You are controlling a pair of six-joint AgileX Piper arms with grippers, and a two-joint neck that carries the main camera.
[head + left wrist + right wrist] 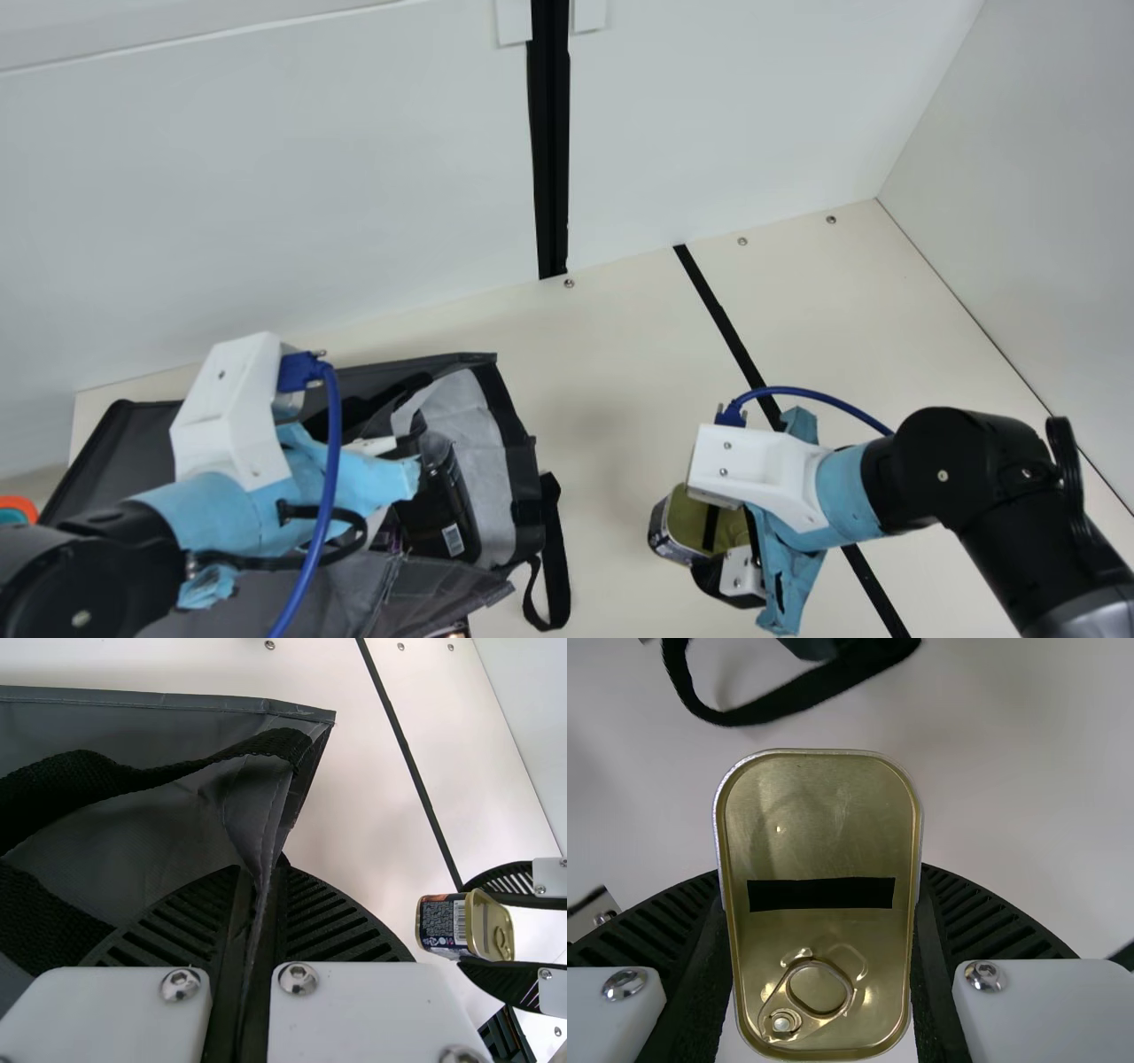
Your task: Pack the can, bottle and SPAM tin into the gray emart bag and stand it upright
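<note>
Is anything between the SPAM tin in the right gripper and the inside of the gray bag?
Yes: the bag's black strap and side edge come between the SPAM tin, held in the right gripper, and the bag's inside. The tin would probably have to pass over both.

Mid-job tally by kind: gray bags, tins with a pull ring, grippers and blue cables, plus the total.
Gray bag: 1, an edge pinched by the left gripper
Tin with a pull ring: 1, the SPAM tin in the right gripper
Grippers: 2, left gripper and right gripper
Blue cables: 2, left cable and right cable
Total: 6
</note>
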